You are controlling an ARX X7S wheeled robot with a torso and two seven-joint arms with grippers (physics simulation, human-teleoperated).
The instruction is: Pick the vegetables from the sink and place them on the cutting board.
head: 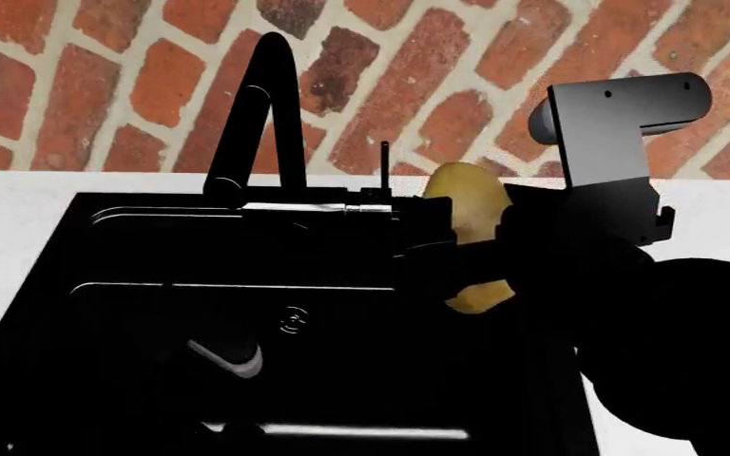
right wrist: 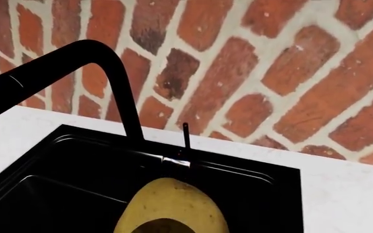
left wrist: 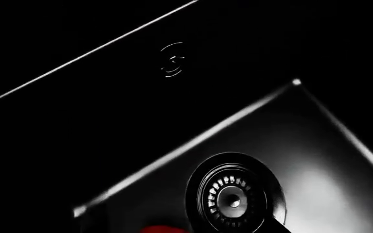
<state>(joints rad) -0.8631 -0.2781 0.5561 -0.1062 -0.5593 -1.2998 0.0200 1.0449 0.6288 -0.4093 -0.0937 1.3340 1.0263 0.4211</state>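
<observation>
The right gripper (head: 473,261) is closing around the tan potato (head: 470,214) and holding it above the black sink (head: 124,285), near the faucet (head: 258,114). The bell pepper (left wrist: 162,228) is lying beside the drain (left wrist: 233,194). The left gripper's state I cannot tell. With no cutting board in sight, the potato risks clipping the faucet on a blind swing.

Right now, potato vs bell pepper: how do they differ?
Colour: the potato is tan-yellow; the bell pepper is red.
Place: the potato is lifted above the sink in the right gripper; the bell pepper is down in the basin beside the drain.
Visibility: the potato shows in the head and right wrist views; only a sliver of the bell pepper shows, in the left wrist view.
</observation>
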